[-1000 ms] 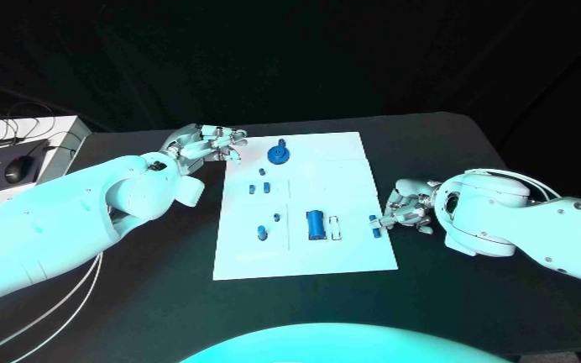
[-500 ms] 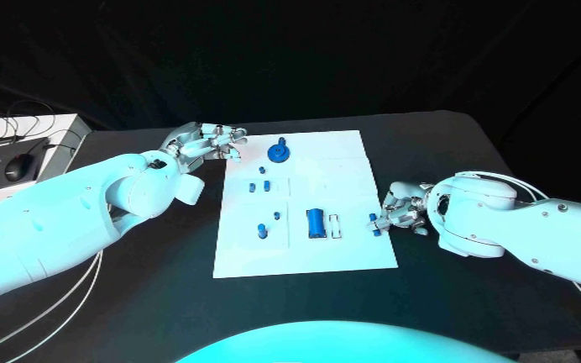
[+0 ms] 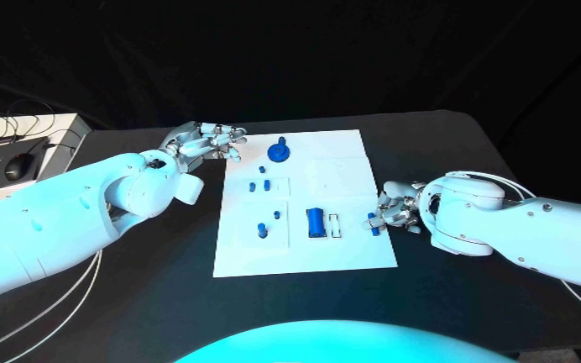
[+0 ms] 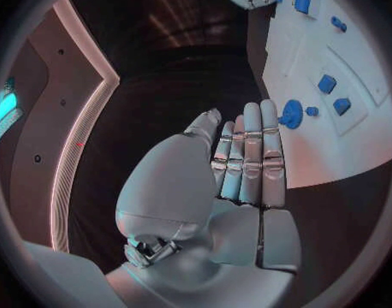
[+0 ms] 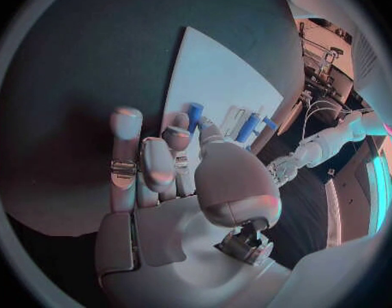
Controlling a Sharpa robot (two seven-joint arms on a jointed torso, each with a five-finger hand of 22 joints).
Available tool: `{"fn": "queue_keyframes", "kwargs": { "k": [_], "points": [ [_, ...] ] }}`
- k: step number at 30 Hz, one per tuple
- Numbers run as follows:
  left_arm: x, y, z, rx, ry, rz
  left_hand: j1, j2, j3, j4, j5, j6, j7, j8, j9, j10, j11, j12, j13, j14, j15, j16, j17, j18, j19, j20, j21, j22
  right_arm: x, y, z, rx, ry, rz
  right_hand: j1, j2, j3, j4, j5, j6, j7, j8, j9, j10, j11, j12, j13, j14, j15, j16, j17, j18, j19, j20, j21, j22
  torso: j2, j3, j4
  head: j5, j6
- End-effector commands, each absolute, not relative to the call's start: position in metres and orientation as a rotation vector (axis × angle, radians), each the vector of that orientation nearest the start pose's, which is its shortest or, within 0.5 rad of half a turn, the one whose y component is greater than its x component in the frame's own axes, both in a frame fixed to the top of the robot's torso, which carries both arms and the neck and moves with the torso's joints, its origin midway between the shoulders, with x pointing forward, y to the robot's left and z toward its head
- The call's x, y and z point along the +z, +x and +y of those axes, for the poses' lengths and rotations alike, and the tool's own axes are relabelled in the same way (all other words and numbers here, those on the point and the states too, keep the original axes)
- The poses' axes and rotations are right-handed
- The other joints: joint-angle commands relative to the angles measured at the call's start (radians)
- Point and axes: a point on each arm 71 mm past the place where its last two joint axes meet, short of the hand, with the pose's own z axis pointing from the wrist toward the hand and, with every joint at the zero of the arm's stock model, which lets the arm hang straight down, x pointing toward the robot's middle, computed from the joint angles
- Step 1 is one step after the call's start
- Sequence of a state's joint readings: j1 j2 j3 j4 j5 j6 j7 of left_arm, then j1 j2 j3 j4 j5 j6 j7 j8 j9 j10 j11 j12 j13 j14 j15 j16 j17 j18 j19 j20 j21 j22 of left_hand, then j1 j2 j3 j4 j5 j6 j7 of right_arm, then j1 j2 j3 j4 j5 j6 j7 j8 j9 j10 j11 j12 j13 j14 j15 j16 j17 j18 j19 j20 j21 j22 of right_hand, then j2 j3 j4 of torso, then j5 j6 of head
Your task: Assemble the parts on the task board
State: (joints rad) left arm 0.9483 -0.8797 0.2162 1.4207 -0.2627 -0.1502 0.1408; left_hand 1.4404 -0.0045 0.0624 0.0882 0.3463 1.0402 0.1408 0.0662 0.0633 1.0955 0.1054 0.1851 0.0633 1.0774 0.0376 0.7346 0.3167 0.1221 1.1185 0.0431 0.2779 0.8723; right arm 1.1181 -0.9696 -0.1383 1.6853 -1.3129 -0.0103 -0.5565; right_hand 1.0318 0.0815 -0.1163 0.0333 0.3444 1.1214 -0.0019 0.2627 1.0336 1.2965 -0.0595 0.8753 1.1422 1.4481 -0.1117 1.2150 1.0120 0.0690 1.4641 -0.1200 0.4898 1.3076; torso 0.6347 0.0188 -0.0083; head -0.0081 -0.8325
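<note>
The right hand (image 3: 396, 212) sits at the right edge of the task board (image 3: 345, 258), fingers bunched over a small blue part (image 3: 375, 225) near that edge. The right wrist view shows the fingers (image 5: 127, 150) curled in close to a blue piece (image 5: 193, 111), but whether they actually pinch it I cannot tell. The left hand (image 3: 203, 143) hovers just off the board's far left corner; in its wrist view the fingers (image 4: 247, 157) lie straight and pressed side by side, holding nothing.

The board is a white rectangular plate lying in the middle of the black table (image 3: 145, 296), its long sides running away from the robot. A black curtain (image 3: 315, 35) closes the room behind the table. At the table's far left corner stands a pale box (image 3: 36, 146) with dark cables on it.

On the board, a round blue part with a knob (image 3: 280, 154) stands near the far edge. Two little blue pegs (image 3: 258, 186) sit in a recess left of centre, and another peg (image 3: 262, 230) sits nearer the robot on the left side. A larger blue cylinder (image 3: 316, 223) lies lengthwise in the middle of the near half, with a pale piece (image 3: 337, 230) just beside it.
</note>
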Motion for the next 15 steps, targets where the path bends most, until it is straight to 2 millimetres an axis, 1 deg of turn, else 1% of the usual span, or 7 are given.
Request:
{"fn": "queue_keyframes", "kwargs": {
  "k": [1,7,8,9,10,13,15],
  "points": [
    [-0.2302,0.4857,0.255,-1.41,-1.142,1.649,-0.003,-0.001,0.004,0.004,0.001,-0.004,0.003,-0.003,-0.001,0.001,0.0,0.001,-0.001,0.0,0.006,-0.004,-0.002,-0.002,-0.004,0.002,0.003,-0.001,-0.2796,0.4113,-0.2417,0.216,0.039,2.297,0.003,-0.009,0.026,-0.007,0.008,-0.009,-0.001,-0.009,-0.001,-0.003,-0.005,0.006,0.001,0.0,-0.005,0.003,0.002,-0.015,0.042,-0.008,-0.001,0.071,-0.001,0.0002,-0.0004,0.001,-0.001],
    [-0.2302,0.4856,0.2547,-1.409,-1.142,1.652,-0.002,-0.001,0.005,0.004,0.001,-0.007,0.004,-0.003,-0.001,0.0,0.0,0.001,-0.001,0.0,0.006,-0.004,-0.002,-0.002,-0.004,0.002,0.003,-0.001,-0.2807,0.4116,-0.2418,0.209,0.025,2.3,0.01,-0.015,0.061,-0.029,0.064,-0.013,-0.002,-0.012,-0.002,-0.007,-0.005,0.004,0.0,-0.001,-0.005,0.002,0.001,-0.015,0.041,-0.008,-0.003,0.07,-0.001,0.0004,-0.0008,0.002,-0.003],
    [-0.2303,0.4856,0.2546,-1.409,-1.142,1.652,-0.002,-0.001,0.005,0.004,0.001,-0.007,0.004,-0.003,-0.001,0.0,0.0,0.001,-0.001,0.0,0.006,-0.004,-0.002,-0.002,-0.004,0.002,0.003,-0.001,-0.2811,0.4117,-0.2415,0.208,0.021,2.302,0.016,-0.015,0.072,-0.038,0.091,-0.015,-0.002,-0.014,-0.002,-0.01,-0.005,0.003,-0.001,-0.001,-0.005,0.002,0.001,-0.015,0.04,-0.009,-0.004,0.07,-0.001,0.0003,-0.0008,0.002,-0.003],
    [-0.2303,0.4856,0.2546,-1.409,-1.142,1.652,-0.002,-0.001,0.005,0.004,0.001,-0.007,0.004,-0.003,-0.001,0.0,0.0,0.001,-0.001,0.0,0.006,-0.004,-0.002,-0.002,-0.004,0.002,0.003,-0.001,-0.2813,0.4116,-0.2414,0.209,0.02,2.304,0.025,-0.013,0.087,-0.048,0.103,-0.018,-0.002,-0.016,-0.003,-0.011,-0.006,0.003,-0.001,-0.001,-0.006,0.002,0.002,-0.015,0.04,-0.009,-0.006,0.07,-0.001,0.0002,-0.0007,0.001,-0.004],
    [-0.2303,0.4856,0.2546,-1.408,-1.142,1.652,-0.001,0.0,0.006,0.004,0.001,-0.008,0.005,-0.003,-0.001,0.0,0.0,0.001,-0.001,0.0,0.006,-0.004,-0.002,-0.002,-0.004,0.002,0.003,-0.001,-0.2815,0.4116,-0.2412,0.209,0.019,2.305,0.032,-0.015,0.116,-0.058,0.083,-0.021,-0.003,-0.019,-0.006,-0.013,-0.005,0.002,-0.001,-0.001,-0.007,0.002,0.002,-0.016,0.04,-0.009,-0.006,0.07,-0.001,0.0001,-0.0004,0.001,-0.004],
    [-0.2304,0.4857,0.2545,-1.408,-1.142,1.652,0.0,0.0,0.007,0.003,0.002,-0.01,0.006,-0.003,-0.001,0.0,0.0,0.001,-0.001,0.0,0.006,-0.004,-0.002,-0.002,-0.004,0.002,0.003,-0.001,-0.2824,0.4114,-0.2405,0.215,0.02,2.315,0.035,-0.029,0.207,-0.09,0.101,-0.024,0.0,-0.023,-0.011,-0.018,-0.007,0.002,-0.001,-0.001,-0.008,0.002,0.004,-0.017,0.039,-0.01,-0.005,0.071,-0.001,-0.0001,-0.0005,0.001,-0.005],
    [-0.2304,0.4857,0.2543,-1.409,-1.142,1.652,0.0,0.001,0.008,0.004,0.002,-0.009,0.005,-0.002,0.0,0.0,0.0,0.001,-0.001,0.0,0.006,-0.005,-0.002,-0.002,-0.004,0.002,0.004,-0.001,-0.2832,0.4112,-0.2401,0.22,0.023,2.323,0.02,-0.05,0.306,-0.12,0.107,-0.027,0.0,-0.024,-0.013,-0.019,-0.006,0.003,-0.002,-0.001,-0.007,0.002,0.005,-0.017,0.039,-0.011,-0.005,0.071,-0.001,-0.0004,-0.0002,0.001,-0.006]
  ]
}}
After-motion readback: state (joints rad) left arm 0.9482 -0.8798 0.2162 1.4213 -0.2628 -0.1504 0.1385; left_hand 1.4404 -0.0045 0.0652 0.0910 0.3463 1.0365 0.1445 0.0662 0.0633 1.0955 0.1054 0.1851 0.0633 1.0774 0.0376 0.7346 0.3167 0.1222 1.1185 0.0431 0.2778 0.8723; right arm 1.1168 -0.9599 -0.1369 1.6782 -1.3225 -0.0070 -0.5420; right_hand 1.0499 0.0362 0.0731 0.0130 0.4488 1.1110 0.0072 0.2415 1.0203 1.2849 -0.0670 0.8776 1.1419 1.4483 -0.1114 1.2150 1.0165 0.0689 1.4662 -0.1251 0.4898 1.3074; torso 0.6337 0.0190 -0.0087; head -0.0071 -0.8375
